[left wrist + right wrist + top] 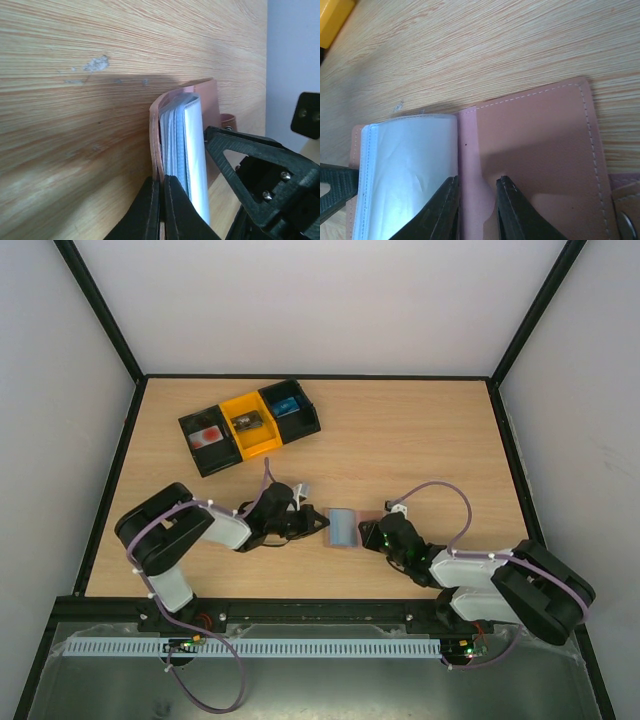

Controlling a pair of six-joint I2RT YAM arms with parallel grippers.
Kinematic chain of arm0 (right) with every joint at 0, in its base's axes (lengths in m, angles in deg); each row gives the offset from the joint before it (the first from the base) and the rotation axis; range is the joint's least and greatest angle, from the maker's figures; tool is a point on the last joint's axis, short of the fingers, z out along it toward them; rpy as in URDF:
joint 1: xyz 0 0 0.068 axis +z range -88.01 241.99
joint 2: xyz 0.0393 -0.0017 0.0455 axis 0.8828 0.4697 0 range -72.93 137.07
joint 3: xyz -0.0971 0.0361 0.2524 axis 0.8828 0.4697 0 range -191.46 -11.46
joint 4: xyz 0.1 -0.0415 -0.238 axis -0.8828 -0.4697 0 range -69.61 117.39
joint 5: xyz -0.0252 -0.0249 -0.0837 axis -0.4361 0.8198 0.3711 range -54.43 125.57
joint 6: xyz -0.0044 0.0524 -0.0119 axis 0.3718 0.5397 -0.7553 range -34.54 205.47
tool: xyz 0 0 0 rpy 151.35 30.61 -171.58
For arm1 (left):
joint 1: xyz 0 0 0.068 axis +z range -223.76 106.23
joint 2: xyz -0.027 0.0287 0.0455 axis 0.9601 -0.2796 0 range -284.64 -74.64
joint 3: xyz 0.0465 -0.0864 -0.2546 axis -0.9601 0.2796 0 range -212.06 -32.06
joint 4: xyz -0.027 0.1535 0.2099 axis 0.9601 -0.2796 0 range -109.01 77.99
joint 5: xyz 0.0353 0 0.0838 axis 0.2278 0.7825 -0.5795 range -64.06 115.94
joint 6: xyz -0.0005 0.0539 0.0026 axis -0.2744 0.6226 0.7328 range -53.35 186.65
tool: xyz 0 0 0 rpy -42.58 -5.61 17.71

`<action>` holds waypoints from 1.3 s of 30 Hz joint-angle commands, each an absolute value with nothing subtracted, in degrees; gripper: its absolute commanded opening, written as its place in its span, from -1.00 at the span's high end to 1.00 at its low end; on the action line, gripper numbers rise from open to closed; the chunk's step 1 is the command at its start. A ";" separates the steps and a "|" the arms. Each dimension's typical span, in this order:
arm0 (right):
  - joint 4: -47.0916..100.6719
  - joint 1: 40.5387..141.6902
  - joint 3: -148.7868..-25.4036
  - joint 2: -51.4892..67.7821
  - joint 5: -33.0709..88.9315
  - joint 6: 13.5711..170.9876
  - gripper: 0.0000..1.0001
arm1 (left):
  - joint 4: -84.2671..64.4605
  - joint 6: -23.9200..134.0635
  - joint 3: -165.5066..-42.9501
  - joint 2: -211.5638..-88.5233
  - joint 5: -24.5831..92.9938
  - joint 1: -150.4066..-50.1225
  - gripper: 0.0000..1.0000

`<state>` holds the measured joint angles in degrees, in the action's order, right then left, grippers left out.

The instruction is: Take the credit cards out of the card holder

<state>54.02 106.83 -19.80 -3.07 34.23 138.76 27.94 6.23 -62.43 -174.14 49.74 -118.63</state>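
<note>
The brown card holder (345,528) lies open on the table between my two grippers. My left gripper (316,524) is shut on its left leather cover (156,150), the fingertips (150,200) pinching the cover's edge. A stack of pale clear sleeves (187,145) stands beside that cover. In the right wrist view the card holder (540,145) shows its brown inside, a pinkish spine and a pale sleeve (410,165). My right gripper (478,200) has its fingers a little apart, astride the spine. It also shows in the top view (368,535). No bare card shows.
A row of bins stands at the back left: a black one (210,437), a yellow one (250,422) and a black one with a blue item (290,405). The holder's strap with a snap (227,120) sticks out on its right side.
</note>
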 commanded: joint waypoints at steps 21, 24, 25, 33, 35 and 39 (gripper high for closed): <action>51.54 109.60 -22.31 -8.66 20.21 137.50 0.33 | 18.49 10.67 -56.00 -159.50 47.84 -119.73 0.95; 51.83 112.69 -23.87 -7.04 20.99 137.83 0.22 | 17.02 10.81 -55.94 -157.66 47.76 -119.84 0.95; 51.97 113.90 -24.32 -6.52 21.39 138.10 0.18 | 16.47 10.87 -56.03 -157.14 47.60 -119.86 0.95; 50.32 116.53 -27.42 -2.01 23.68 137.72 -0.16 | 13.32 11.92 -56.95 -155.76 46.60 -120.30 0.95; 50.49 116.63 -27.81 -1.15 23.43 137.60 -0.18 | 13.26 11.95 -56.99 -155.65 46.67 -120.50 0.94; 50.25 116.72 -28.39 0.37 23.31 137.56 -0.18 | 12.84 12.15 -56.97 -155.17 46.51 -120.63 0.95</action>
